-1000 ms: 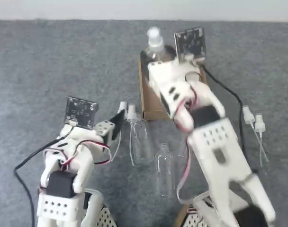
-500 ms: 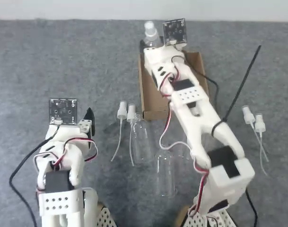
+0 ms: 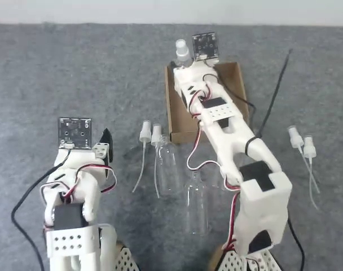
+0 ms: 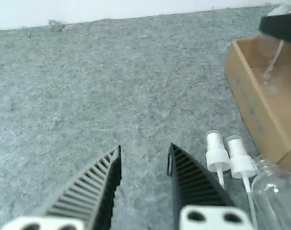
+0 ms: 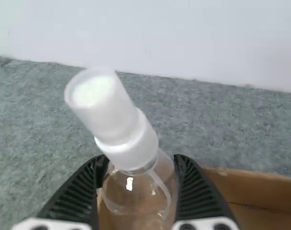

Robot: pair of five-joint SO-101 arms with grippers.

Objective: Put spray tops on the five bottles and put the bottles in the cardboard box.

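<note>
The right gripper (image 5: 140, 162) is clamped on the neck of a capped bottle (image 5: 131, 189), which leans over the far end of the cardboard box (image 3: 170, 113). With that lean, letting go here could tip the bottle against the far wall, or over it onto the desk (image 3: 75, 68). The smooth neck might also slip early. The left gripper (image 4: 144, 152) hangs with its jaws apart at near left, beside two loose spray tops (image 3: 145, 131) and the bare bottles (image 3: 167, 166) lying just near of the box.
</note>
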